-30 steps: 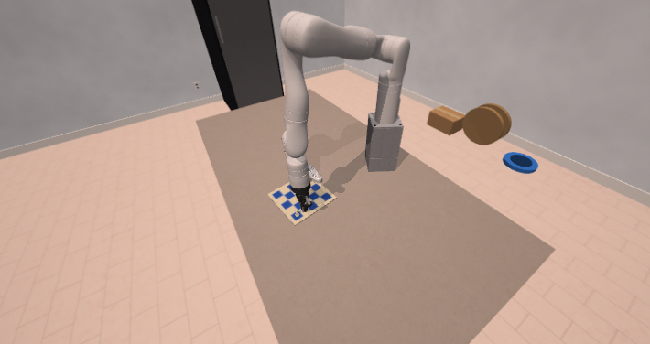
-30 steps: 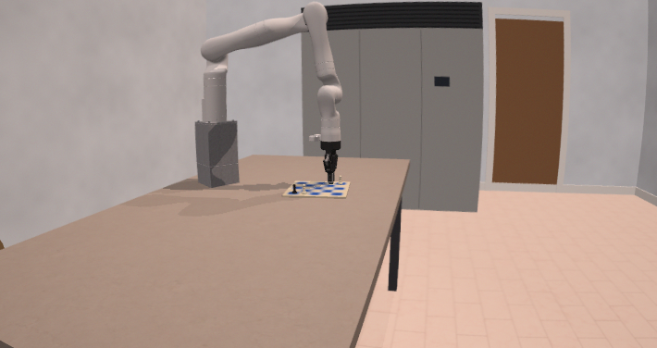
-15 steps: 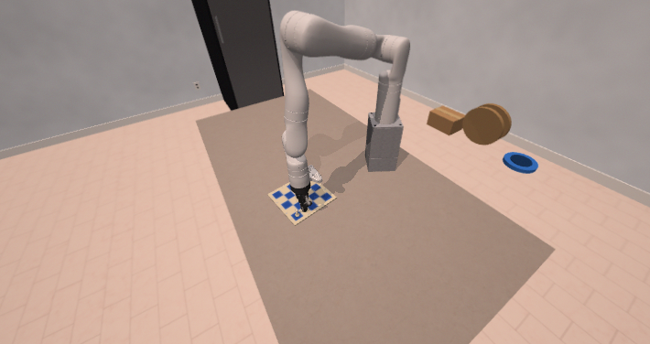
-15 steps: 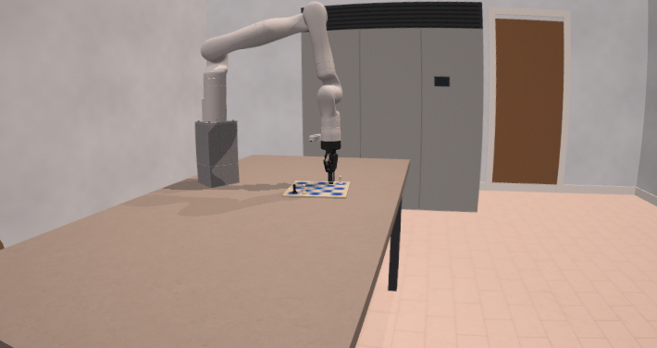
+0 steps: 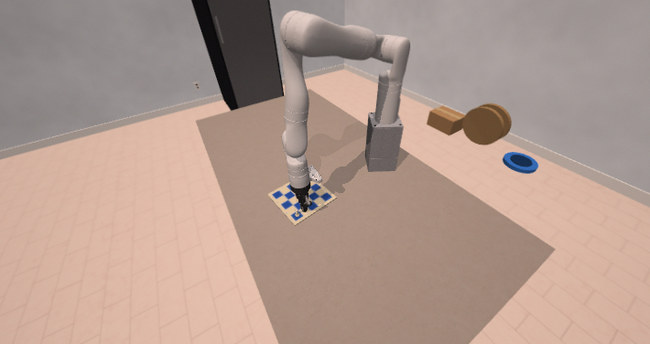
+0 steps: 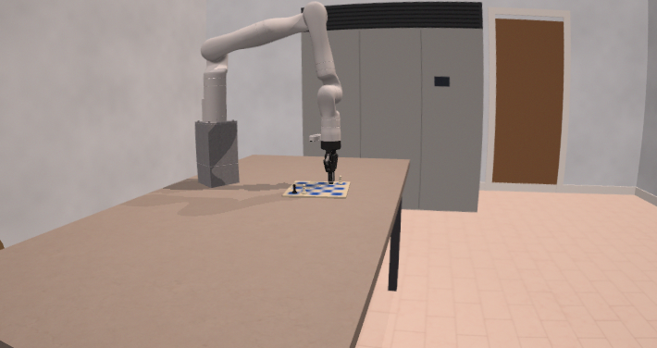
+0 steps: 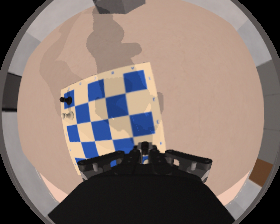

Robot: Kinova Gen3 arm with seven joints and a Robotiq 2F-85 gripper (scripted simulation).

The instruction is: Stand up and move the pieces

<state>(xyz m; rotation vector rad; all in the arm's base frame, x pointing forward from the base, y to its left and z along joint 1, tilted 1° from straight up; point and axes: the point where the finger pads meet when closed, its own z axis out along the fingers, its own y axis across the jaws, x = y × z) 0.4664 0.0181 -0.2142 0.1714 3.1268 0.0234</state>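
The blue-and-cream chessboard [image 5: 297, 203] lies on the brown table; it also shows in the exterior view [image 6: 316, 189] and the wrist view [image 7: 111, 119]. My gripper [image 5: 306, 205] reaches straight down onto the board near one edge and is shut on a small dark piece [image 7: 144, 149], which stands on a cream square. In the exterior view the gripper [image 6: 330, 179] hides this piece. A black piece [image 6: 293, 189] and a white piece [image 6: 303, 191] stand at the board's far corner from the gripper, also seen in the wrist view [image 7: 66, 100]. Another white piece [image 6: 340, 179] stands close beside the gripper.
The arm's grey pedestal [image 5: 384, 143] stands on the table behind the board. A tall dark cabinet [image 5: 238, 37] stands beyond the table. A wooden box [image 5: 445, 119], a round wooden object [image 5: 486, 123] and a blue bowl [image 5: 520, 162] sit on the floor to the right.
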